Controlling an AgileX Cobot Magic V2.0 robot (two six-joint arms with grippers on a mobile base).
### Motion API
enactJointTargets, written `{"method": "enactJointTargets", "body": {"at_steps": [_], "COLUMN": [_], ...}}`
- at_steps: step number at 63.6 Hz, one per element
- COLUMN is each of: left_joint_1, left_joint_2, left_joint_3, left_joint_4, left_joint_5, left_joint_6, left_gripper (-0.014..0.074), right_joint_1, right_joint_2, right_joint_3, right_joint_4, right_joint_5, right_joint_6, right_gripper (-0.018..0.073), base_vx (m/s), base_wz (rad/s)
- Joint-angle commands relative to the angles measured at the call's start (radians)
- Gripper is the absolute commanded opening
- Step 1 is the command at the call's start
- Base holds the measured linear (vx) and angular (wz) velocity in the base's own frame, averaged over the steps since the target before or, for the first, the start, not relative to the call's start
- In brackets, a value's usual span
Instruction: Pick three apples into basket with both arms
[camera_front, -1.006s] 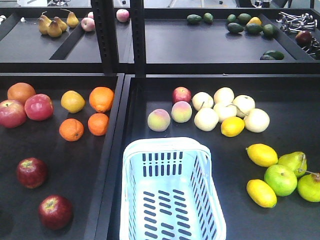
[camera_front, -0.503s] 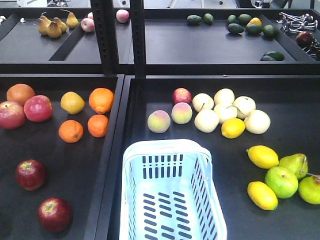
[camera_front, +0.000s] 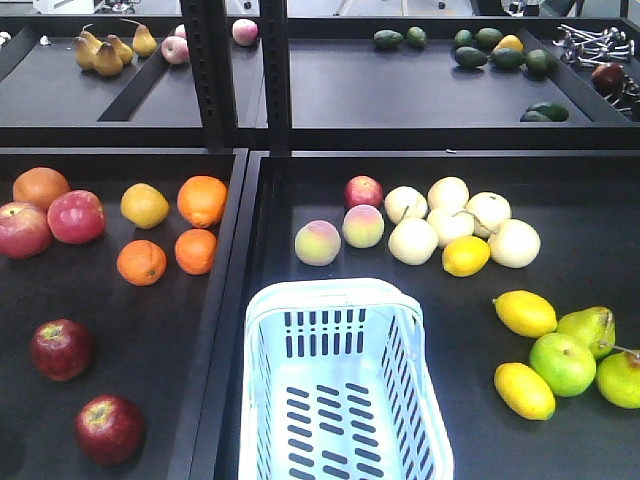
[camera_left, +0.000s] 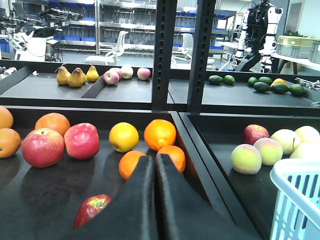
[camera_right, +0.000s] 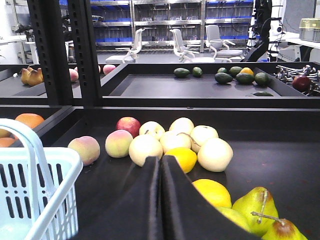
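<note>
Two dark red apples (camera_front: 62, 349) (camera_front: 109, 429) lie at the front of the left tray. One of them shows in the left wrist view (camera_left: 90, 210), just left of my left gripper (camera_left: 154, 159), which is shut and empty. A third red apple (camera_front: 363, 190) sits at the back of the right tray beside pale fruit and also shows in the right wrist view (camera_right: 128, 125). The pale blue basket (camera_front: 330, 292) stands empty at the front of the right tray. My right gripper (camera_right: 161, 159) is shut and empty, to the right of the basket (camera_right: 35, 200). Neither gripper shows in the front view.
Two brighter pink-red apples (camera_front: 77, 215), oranges (camera_front: 203, 199) and a lemon lie at the back of the left tray. A raised divider (camera_front: 225, 300) separates the trays. Lemons (camera_front: 524, 312), green apples and pears (camera_front: 588, 325) lie right of the basket. An upper shelf holds pears and avocados.
The front view has shifted by a few pixels, so the basket sits slightly lower in the picture. No fruit has moved and neither gripper has entered that view.
</note>
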Motion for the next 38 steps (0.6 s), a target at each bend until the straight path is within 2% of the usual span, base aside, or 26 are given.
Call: {"method": "enactJointTargets", "body": {"at_steps": [1, 38], "left_joint_1": [-0.007, -0.007], "left_joint_2": [0.018, 0.018], "left_joint_3": [-0.005, -0.007], "left_joint_4": [-0.008, -0.006], "left_joint_5": [-0.068, -0.071], "left_joint_6": [-0.004, -0.001], "left_gripper": [-0.0006, -0.0006], "right_joint_1": [-0.005, -0.005], "right_joint_2": [0.01, 0.01], "right_joint_3": [0.01, 0.01], "right_joint_4": [-0.003, -0.003], "right_joint_5": [-0.077, -0.077], "right_joint_6": [-0.007, -0.007], "right_gripper": [-0.0008, -0.0008], "base_vx": [0.0, 0.0], "base_wz": [0.0, 0.0]}}
